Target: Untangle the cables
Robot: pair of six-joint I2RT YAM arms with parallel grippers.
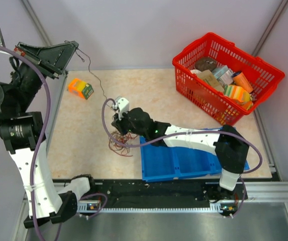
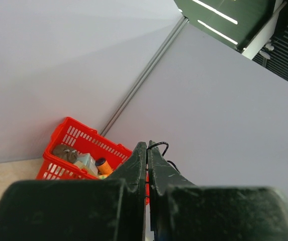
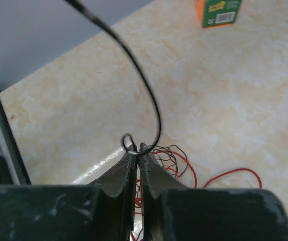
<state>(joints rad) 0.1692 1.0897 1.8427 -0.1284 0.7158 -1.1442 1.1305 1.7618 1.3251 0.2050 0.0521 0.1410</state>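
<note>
Mid-worktop point(image 1: 154, 90), just left of blue tray point(image 1: 159, 163): cables point(image 1: 119, 141), red/dark tangle. One black strand runs up to left end effector point(image 2: 147, 150), high beyond left edge, clamped shut on it. Right end effector point(image 3: 136, 150) pinched on strand loop above tangle. Orange-green box point(image 3: 219, 11) print unreadable. Red basket point(image 1: 264, 70) in far right corner.

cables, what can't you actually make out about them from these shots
- Top view: the tangle of cables is partly under the right arm; strands too thin to count.
- Right wrist view: black cable runs off the top edge; right hand covers part of the red strands.
- Left wrist view: left hand hides all but a short loop.
</note>
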